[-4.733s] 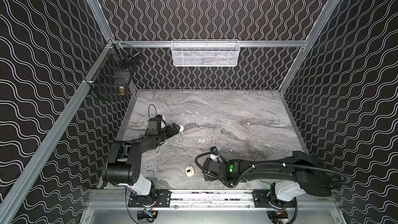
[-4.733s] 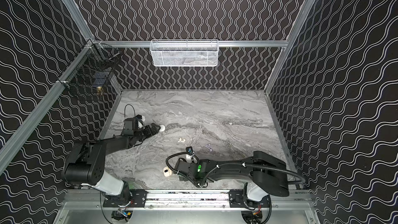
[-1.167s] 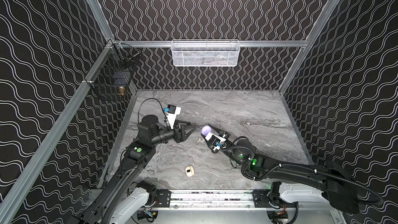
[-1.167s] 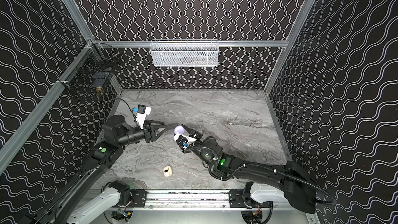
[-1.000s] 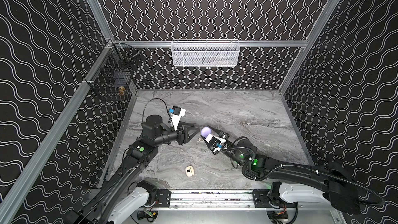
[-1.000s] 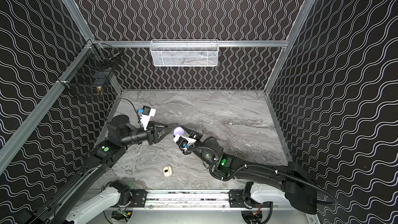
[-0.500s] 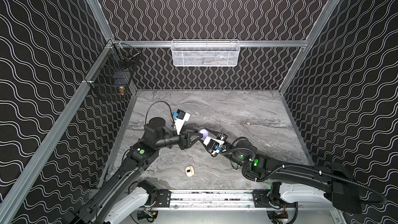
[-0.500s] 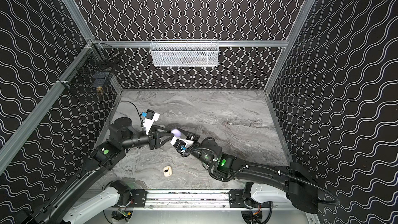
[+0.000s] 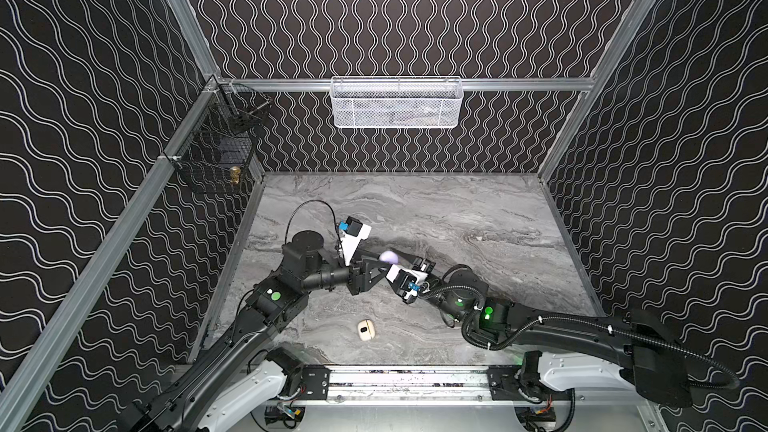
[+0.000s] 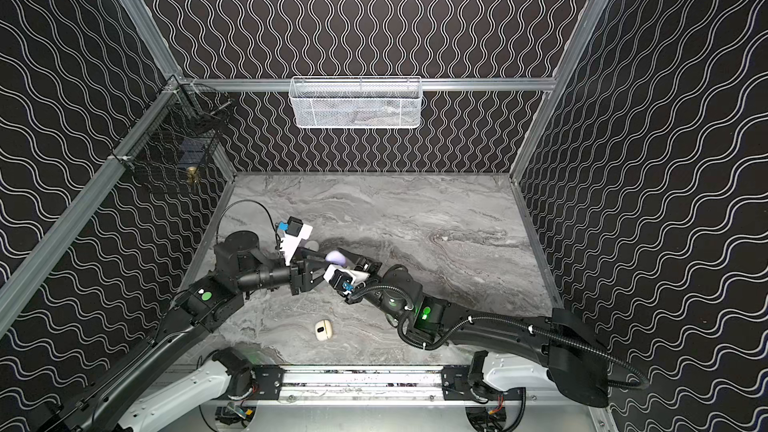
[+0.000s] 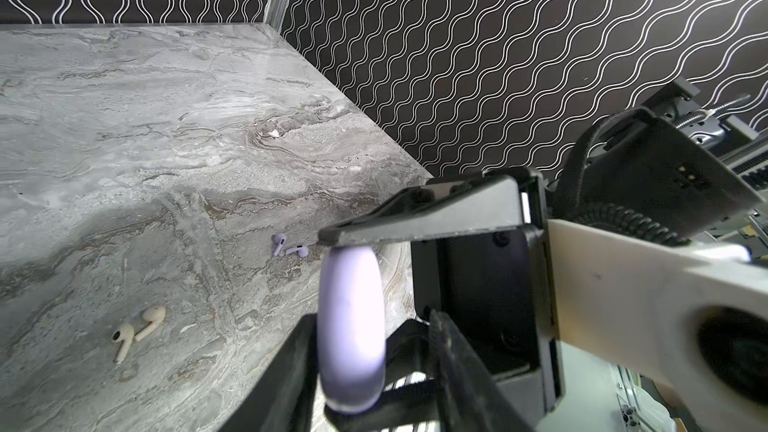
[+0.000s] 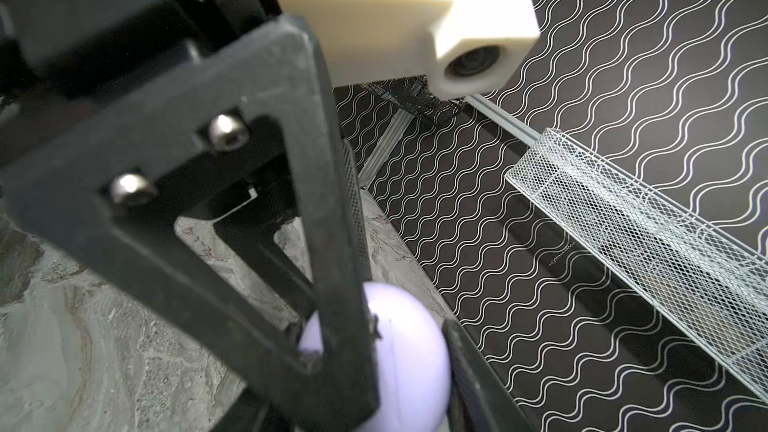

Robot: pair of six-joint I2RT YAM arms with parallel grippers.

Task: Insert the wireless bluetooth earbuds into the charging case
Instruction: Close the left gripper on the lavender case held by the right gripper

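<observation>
A lilac charging case [image 9: 388, 256] [image 10: 337, 258] hangs above the table, closed, with my right gripper [image 9: 397, 263] [image 12: 374, 388] shut on it. My left gripper [image 9: 384, 263] [image 11: 370, 367] reaches in from the opposite side and stands open astride the same lilac charging case [image 11: 351, 326]. One jaw lies against the case and a gap shows at the other. On the table beyond lie a lilac pair of earbuds [image 11: 286, 247] and an off-white pair of earbuds [image 11: 137, 326]. Both pairs are hidden under the arms in both top views.
An off-white closed case [image 9: 365, 329] [image 10: 323, 330] lies near the table's front edge. A white mesh basket [image 9: 395, 103] hangs on the back wall. A black wire basket [image 9: 216, 155] hangs on the left wall.
My left gripper has swung right and come round the lilac case, its jaws narrowing. The right gripper has kept hold of the case and shifted slightly towards the left arm.
</observation>
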